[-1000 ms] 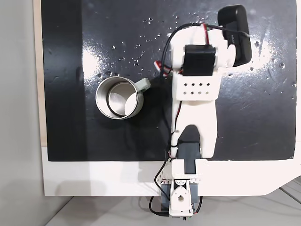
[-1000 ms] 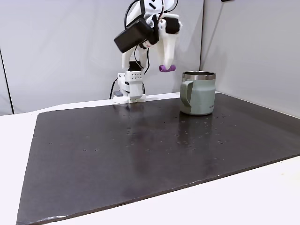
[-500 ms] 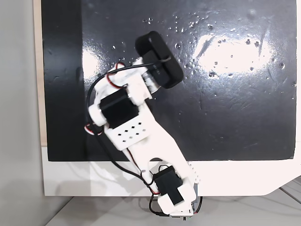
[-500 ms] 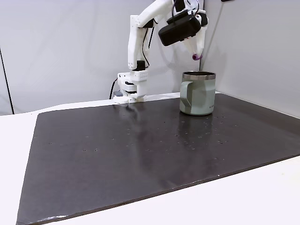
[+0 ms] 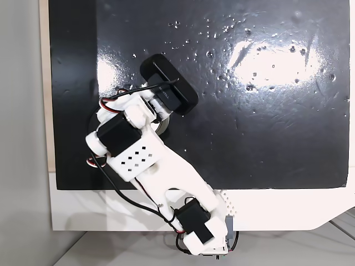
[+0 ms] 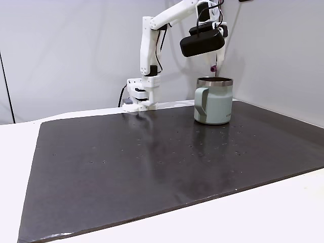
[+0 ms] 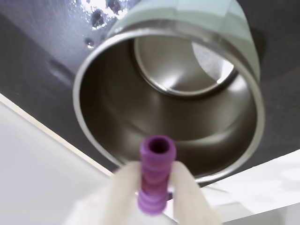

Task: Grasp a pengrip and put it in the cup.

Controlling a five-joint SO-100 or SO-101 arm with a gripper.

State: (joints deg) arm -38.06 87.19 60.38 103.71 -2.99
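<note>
My end effector (image 7: 154,206) is clamped on the small purple ribbed rubber pengrip (image 7: 155,176) mid-body, one end poking out, hanging just above the shiny silver metal cup (image 7: 168,93) mouth. It looks light, soft and squashy, so mid-body hold suits it. Cup sits on the dark tabletop (image 6: 152,167).

We saw a round metal cup (image 7: 164,112) with a shiny, mirror-smooth inside and matt pale-green outside, a ribbed purple soft-rubber pengrip (image 7: 154,176), and a glossy black mat (image 6: 152,167) on the white table (image 6: 283,212).
</note>
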